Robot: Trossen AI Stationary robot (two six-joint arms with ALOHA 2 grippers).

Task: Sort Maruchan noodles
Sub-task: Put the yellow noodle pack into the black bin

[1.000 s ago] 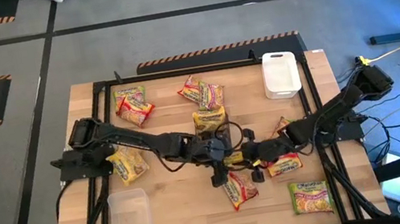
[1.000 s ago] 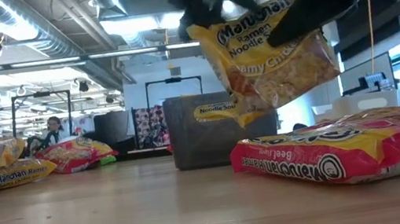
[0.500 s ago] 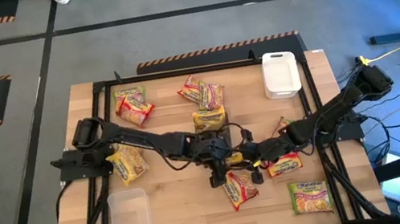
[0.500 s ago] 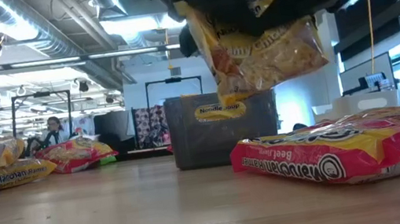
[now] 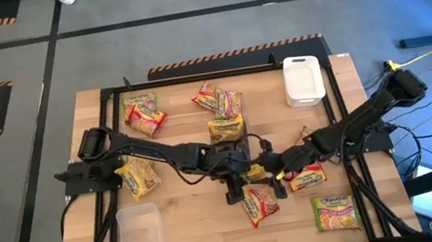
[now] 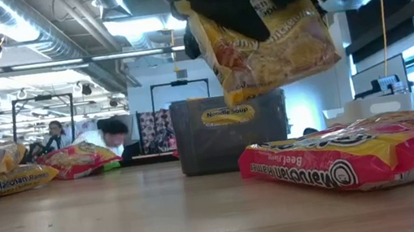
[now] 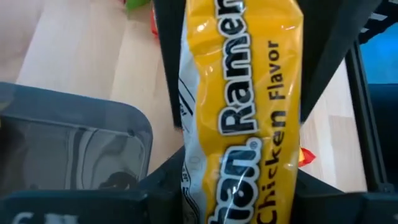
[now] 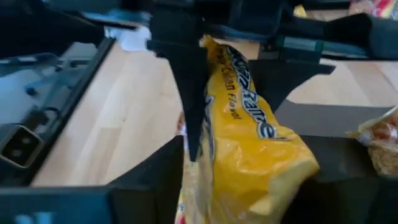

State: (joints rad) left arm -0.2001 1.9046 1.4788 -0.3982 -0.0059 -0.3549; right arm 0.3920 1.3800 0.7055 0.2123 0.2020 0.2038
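- The room is a workshop with a grey floor marked by striped tape; in the low view ceiling lights, racks and a person's head show far behind the wooden surface (image 5: pixel 198 221), which is ringed by a dark frame.
- The two arms reach in from opposite sides and meet near the middle of the surface. That looks like a hand-over between them, judging by how both hands close in on one packet.
- Three trays sit apart from each other: a clear one (image 5: pixel 137 238) at the near left corner, a white one (image 5: pixel 303 80) at the far right, and a dark one (image 6: pixel 231 142) near the middle, in the low view, behind the raised packet.
- A yellow chicken packet (image 6: pixel 266 41) hangs in the air above the surface, well clear of the red beef packet (image 6: pixel 346 163) lying below it.
- The left hand (image 7: pixel 239 186) has its fingers pressed against the yellow packet on both sides, pinching it.
- The right hand (image 8: pixel 239 180) also has a finger on each side of that packet; whether it grips or has let go I cannot tell.
- Other packets lie scattered: a red one (image 5: pixel 145 119) far left, a yellow one (image 5: pixel 139 178) left, a green one (image 5: pixel 337 211) near right.
- Open room lies along the near edge, between the clear tray and the green packet; the middle is crowded by arms and cables.
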